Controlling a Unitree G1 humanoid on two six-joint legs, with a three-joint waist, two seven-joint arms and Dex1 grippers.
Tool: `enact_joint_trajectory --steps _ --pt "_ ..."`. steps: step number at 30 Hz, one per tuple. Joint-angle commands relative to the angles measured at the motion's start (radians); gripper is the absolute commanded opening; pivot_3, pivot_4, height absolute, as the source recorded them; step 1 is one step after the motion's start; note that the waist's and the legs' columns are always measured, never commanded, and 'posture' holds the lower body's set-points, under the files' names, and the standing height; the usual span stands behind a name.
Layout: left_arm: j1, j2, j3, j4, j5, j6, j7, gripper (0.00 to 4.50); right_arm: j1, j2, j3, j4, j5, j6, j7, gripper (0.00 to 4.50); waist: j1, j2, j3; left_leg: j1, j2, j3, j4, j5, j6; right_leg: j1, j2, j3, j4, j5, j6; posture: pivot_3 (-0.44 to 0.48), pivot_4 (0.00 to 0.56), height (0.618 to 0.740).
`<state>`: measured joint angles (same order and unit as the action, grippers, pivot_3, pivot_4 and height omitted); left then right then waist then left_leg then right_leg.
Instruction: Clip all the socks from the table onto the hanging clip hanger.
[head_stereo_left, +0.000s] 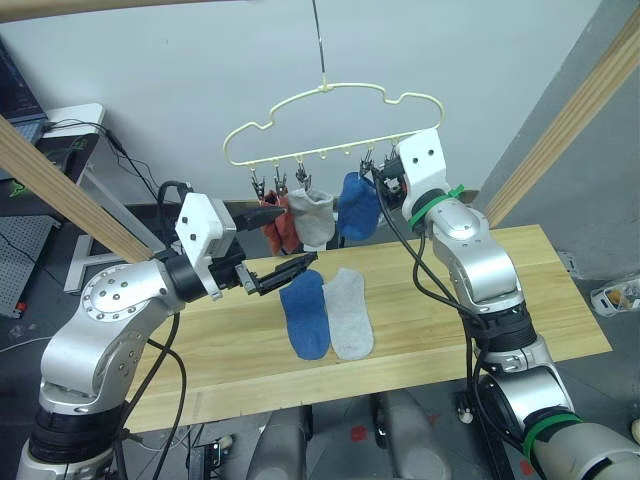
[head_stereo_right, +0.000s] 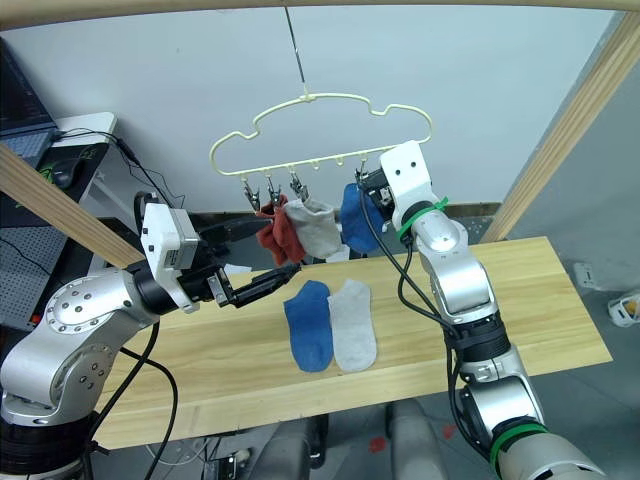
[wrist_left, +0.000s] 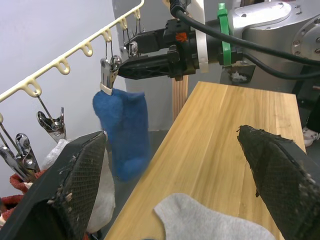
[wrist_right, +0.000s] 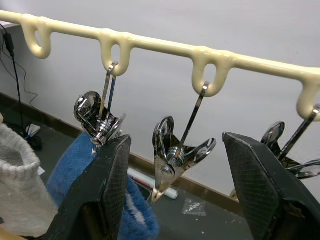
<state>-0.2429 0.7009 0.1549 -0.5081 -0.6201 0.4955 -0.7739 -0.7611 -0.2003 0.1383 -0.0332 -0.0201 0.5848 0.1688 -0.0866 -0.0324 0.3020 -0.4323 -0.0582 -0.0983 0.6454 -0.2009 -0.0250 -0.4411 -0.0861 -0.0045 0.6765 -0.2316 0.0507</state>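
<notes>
The pale yellow clip hanger (head_stereo_left: 330, 95) hangs over the table's (head_stereo_left: 540, 300) far edge. Clipped side by side under it are rust red fabric (head_stereo_left: 278, 226), a grey sock (head_stereo_left: 312, 216) and a blue sock (head_stereo_left: 358, 205). Another blue sock (head_stereo_left: 305, 312) and a grey sock (head_stereo_left: 350, 314) lie flat together on the table. My right gripper (wrist_right: 175, 142) is open up at the hanger, with an empty silver clip (wrist_right: 172, 155) between its fingers, beside the clip (wrist_right: 97, 120) holding the blue sock. My left gripper (head_stereo_left: 297, 238) is open and empty, just left of the hung socks.
Slanted wooden poles cross at the left (head_stereo_left: 60, 190) and the right (head_stereo_left: 570, 120). A desk with cables (head_stereo_left: 70, 130) stands at the back left. Bare tabletop stretches on both sides of the two lying socks.
</notes>
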Motion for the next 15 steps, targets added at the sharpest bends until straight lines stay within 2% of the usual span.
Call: enact_joint_trajectory --steps 1,15 --pt "-0.001 -0.001 0.012 -0.024 -0.01 -0.01 -0.002 4.48 -0.011 -0.007 -0.015 -0.045 -0.015 -0.006 0.0 3.05 0.0 0.0 0.0 0.0 0.0 0.0 0.0 0.0 0.0 0.0 0.0 0.0 0.0 0.0 0.0 -0.122 0.245 0.74" --pt "0.003 -0.004 0.009 -0.021 0.0 -0.017 0.0 4.48 -0.055 0.079 -0.06 0.027 0.014 -0.019 -0.027 3.05 -0.001 0.0 0.0 0.0 0.0 0.0 0.0 0.0 0.0 0.0 0.0 0.0 0.001 0.0 0.0 -0.118 0.249 0.74"
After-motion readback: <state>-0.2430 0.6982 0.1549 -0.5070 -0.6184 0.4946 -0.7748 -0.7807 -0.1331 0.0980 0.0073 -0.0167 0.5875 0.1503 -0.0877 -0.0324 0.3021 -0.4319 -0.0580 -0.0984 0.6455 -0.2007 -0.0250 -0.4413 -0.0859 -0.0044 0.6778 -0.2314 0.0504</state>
